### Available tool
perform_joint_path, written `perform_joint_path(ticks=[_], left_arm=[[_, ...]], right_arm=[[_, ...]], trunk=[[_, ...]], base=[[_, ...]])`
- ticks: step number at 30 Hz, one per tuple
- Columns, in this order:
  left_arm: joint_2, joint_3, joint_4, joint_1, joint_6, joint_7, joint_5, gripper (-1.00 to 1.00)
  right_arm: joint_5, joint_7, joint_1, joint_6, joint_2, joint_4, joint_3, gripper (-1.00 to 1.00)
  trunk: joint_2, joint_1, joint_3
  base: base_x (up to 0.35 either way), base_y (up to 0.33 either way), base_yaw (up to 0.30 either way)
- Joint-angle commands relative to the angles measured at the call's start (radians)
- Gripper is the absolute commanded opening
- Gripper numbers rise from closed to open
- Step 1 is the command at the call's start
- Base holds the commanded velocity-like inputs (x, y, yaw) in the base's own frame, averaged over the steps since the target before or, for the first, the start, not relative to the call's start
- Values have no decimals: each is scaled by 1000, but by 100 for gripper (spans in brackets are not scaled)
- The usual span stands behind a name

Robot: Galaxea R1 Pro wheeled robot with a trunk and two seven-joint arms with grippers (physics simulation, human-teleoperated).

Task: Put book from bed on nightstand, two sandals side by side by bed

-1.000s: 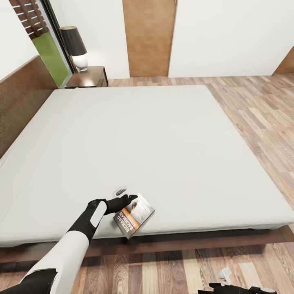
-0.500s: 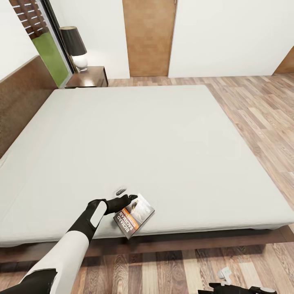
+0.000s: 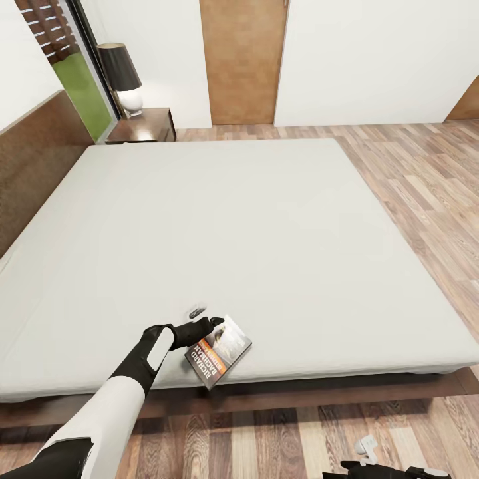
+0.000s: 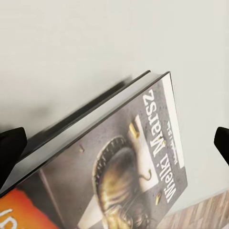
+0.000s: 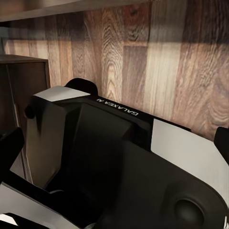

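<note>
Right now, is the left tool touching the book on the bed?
Cannot tell. In the head view the left tool overlaps the book at its edge; in the left wrist view its fingertips flank the book, with no contact or gap plainly shown.

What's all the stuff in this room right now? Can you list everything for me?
Bed: one, pale-grey mattress on a dark-brown frame, middle of the room.
Headboard: one, dark brown, along the bed's left side in the head view.
Book: one, dark cover with an orange band, tilted at the mattress's near edge.
Nightstand: one, dark brown, far corner beside the bed.
Lamp: one, black shade on a white base, on the nightstand.
Door: one, light-brown wood, far wall.
Floor: grey-brown wood planks, around the bed.
Left gripper: one, black, at the book, jaws open on either side of it.
Right gripper: one, low over the floor by the bed; jaws' state unclear.
</note>
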Motion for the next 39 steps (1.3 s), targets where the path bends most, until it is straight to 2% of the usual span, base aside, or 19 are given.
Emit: perform_joint_path(ticks=[1, 39], left_arm=[[-1, 7, 0, 0, 9, -1, -2, 100], [-1, 7, 0, 0, 9, -1, -2, 100]], right_arm=[[6, 7, -1, 10, 1, -2, -8, 100], [4, 6, -1, 10, 1, -1, -10, 100]], trunk=[[0, 0, -1], [0, 0, -1]], base=[[0, 0, 0], [-27, 0, 0]])
